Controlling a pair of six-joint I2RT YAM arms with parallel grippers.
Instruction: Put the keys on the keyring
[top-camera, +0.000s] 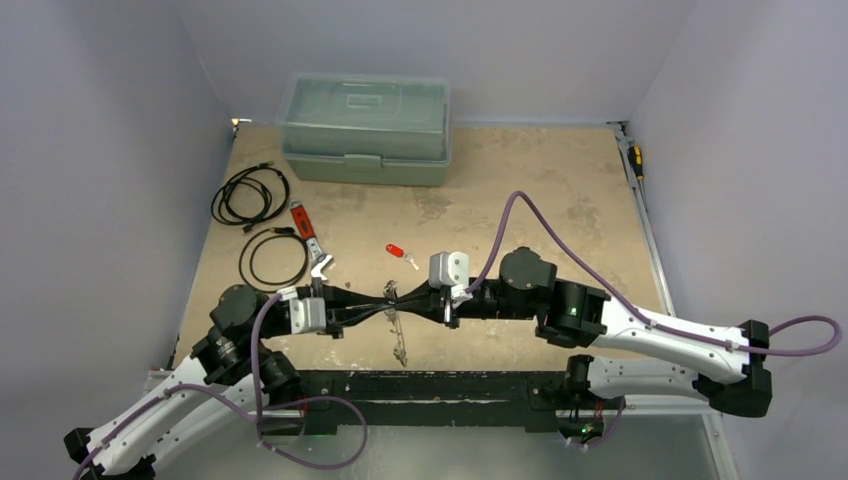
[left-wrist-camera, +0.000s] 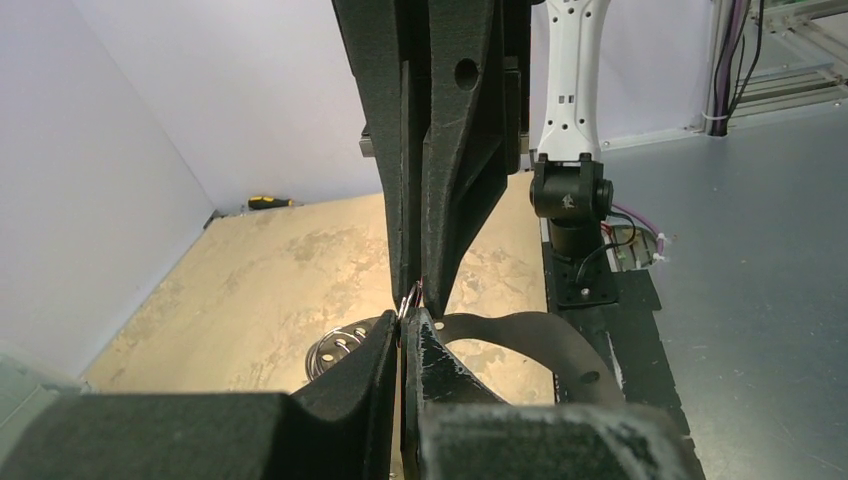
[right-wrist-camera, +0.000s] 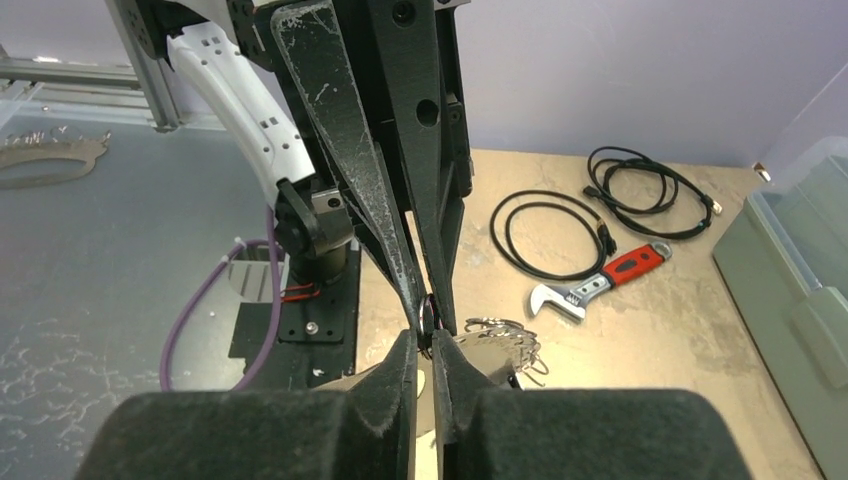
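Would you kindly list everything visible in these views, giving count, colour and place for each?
table: one, worn tan, beneath everything
box: one, pale green, lidded, far side, left of centre
cable coils: two, black, left side, one nearer than the other
wrench: one, red handle, silver head, right of the coils
screwdriver: one, yellow and black, far right edge
red key: one, red head, loose at table centre
keyring: one, silvery, between the two grippers
bunch of keys: count unclear, silvery, just below the grippers
arms: two, white and black, reaching in from the near edge
left gripper: one, black, shut on the keyring
right gripper: one, black, closed on the keyring from the opposite side
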